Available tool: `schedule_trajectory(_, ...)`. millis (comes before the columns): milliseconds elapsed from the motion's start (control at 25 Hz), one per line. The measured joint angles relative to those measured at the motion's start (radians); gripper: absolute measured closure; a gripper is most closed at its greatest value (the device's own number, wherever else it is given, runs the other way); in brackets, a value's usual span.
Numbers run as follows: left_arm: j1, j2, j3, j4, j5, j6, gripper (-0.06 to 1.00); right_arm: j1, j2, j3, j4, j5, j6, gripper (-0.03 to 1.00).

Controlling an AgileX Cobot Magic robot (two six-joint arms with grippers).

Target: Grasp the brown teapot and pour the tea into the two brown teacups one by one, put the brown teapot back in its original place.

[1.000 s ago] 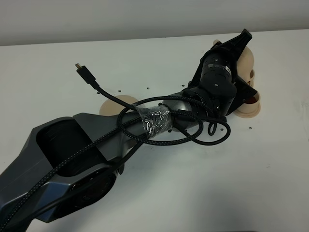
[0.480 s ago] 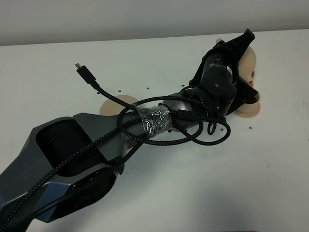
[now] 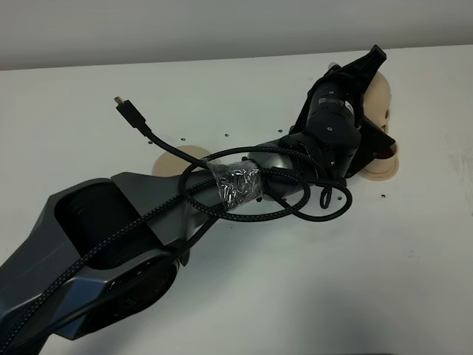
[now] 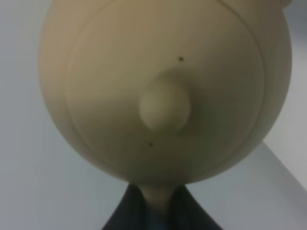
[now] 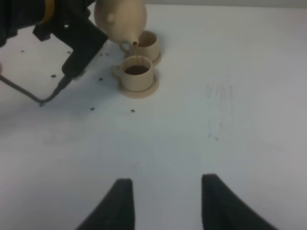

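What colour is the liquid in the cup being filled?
Dark brown, inside the pale tan teacup under the teapot spout; clearest in the right wrist view.

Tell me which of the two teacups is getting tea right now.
The teacup under the spout of the brown teapot: a thin stream falls into it and dark tea shows inside. The other teacup sits beside it, outside the stream.
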Motion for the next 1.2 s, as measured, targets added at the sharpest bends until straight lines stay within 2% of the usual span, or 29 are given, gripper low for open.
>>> schedule_trajectory(440, 0.004, 0.000, 0.000, -0.245, 0.031, -0.001, 0.81, 0.000, 0.000, 0.000, 0.000, 0.000, 0.000, 0.64)
schedule_trajectory(680, 0.005, -0.004, 0.000, -0.362, 0.088, -0.081, 0.81, 0.000, 0.000, 0.000, 0.000, 0.000, 0.000, 0.64)
schedule_trajectory(840, 0.007, -0.049, 0.000, -0.454, 0.115, -0.093, 0.81, 0.000, 0.000, 0.000, 0.000, 0.000, 0.000, 0.64)
schedule_trajectory(1040, 0.007, -0.123, -0.001, -0.695, 0.182, -0.085, 0.81, 0.000, 0.000, 0.000, 0.000, 0.000, 0.000, 0.64)
schedule_trajectory(1200, 0.009, -0.147, -0.001, -0.887, 0.288, -0.024, 0.81, 0.000, 0.000, 0.000, 0.000, 0.000, 0.000, 0.64)
